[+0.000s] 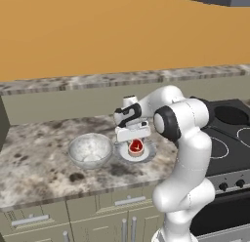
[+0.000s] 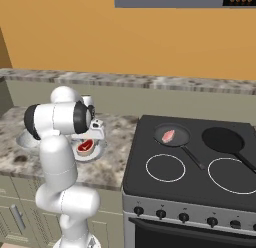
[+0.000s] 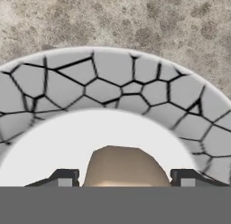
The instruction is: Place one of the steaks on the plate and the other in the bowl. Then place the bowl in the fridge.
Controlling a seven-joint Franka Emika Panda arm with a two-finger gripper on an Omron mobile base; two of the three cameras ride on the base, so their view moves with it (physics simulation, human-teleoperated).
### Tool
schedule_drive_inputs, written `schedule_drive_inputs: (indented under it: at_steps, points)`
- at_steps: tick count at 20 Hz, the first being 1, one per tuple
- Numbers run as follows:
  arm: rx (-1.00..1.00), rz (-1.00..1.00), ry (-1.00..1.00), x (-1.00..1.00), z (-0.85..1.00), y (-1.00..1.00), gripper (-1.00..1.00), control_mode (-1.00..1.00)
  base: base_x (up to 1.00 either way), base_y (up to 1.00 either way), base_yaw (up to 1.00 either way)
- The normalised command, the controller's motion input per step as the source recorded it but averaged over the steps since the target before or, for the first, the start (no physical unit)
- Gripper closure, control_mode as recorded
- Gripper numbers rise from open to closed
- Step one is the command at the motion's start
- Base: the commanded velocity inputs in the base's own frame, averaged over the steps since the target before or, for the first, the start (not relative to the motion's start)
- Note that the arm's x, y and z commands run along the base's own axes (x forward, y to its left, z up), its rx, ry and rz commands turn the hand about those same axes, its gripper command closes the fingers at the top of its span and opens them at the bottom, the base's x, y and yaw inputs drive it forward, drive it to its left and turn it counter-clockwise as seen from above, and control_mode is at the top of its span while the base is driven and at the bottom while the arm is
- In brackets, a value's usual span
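The two-finger gripper (image 3: 122, 178) hangs low over the round plate with a grey crackled rim and white centre (image 3: 122, 83), its dark tips spread apart on either side of the round deep-red steak with a tan edge (image 3: 124, 166), not clamping it. The hand view shows just that tan edge between the tips. The left base view shows the red steak (image 1: 136, 147) lying on the plate (image 1: 150, 153), with the mottled whitish-grey bowl (image 1: 90, 151) just beside it on the speckled stone counter (image 1: 34, 163). The right base view adds the elongated pale pink steak (image 2: 168, 136) resting in a black frying pan (image 2: 172, 136) on the black stove (image 2: 200, 167).
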Motion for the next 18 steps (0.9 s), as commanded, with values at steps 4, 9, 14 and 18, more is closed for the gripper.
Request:
schedule_drive_inputs:
  at_steps: [4, 9, 14, 18]
  points:
    - [0.00, 0.00, 0.00, 0.00, 0.00, 0.00, -1.00, -1.00, 0.00, 0.00, 0.00]
    - [0.00, 0.00, 0.00, 0.00, 0.00, 0.00, -1.00, -1.00, 0.00, 0.00, 0.00]
    - [0.00, 0.00, 0.00, 0.01, 0.00, 0.00, -1.00, -1.00, 0.00, 0.00, 0.00]
    - [0.00, 0.00, -0.20, 0.00, 0.20, 0.00, -1.00, -1.00, 0.00, 0.00, 0.00]
